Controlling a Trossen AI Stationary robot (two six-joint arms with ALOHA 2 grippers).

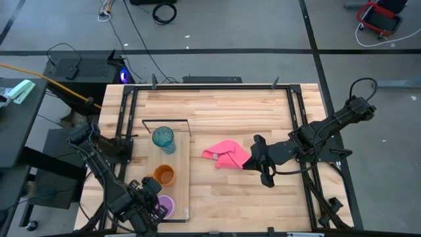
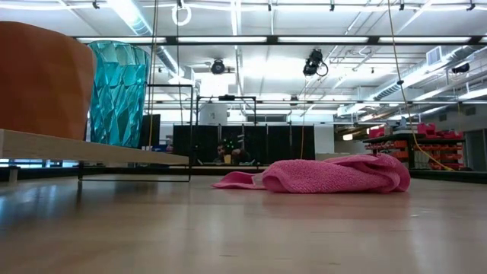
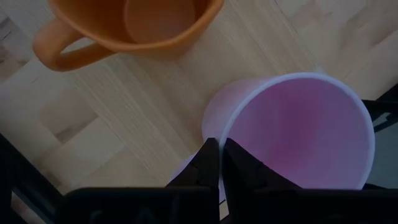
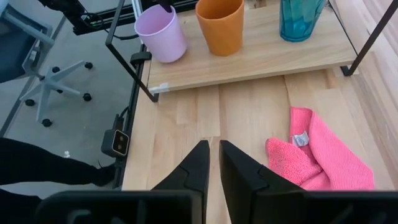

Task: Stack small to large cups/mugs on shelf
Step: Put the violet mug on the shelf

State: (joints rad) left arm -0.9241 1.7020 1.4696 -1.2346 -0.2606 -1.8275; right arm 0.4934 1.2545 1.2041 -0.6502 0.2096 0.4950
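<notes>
All 3 cups stand in a row on the shelf (image 1: 181, 168), which lies on the table's left side: the teal tumbler (image 1: 164, 139) at the far end by the wire frame, the orange mug (image 1: 164, 175) in the middle, the lilac mug (image 1: 164, 206) nearest the front edge. The left gripper (image 3: 217, 163) hangs right over the lilac mug's rim, fingers pinched together on its thin wall, so the mug is still held. The right gripper (image 4: 213, 163) waits over bare table near the pink cloth (image 1: 227, 155), fingers likewise pressed together but empty. The row seems ordered by size, so the arranging looks essentially finished
</notes>
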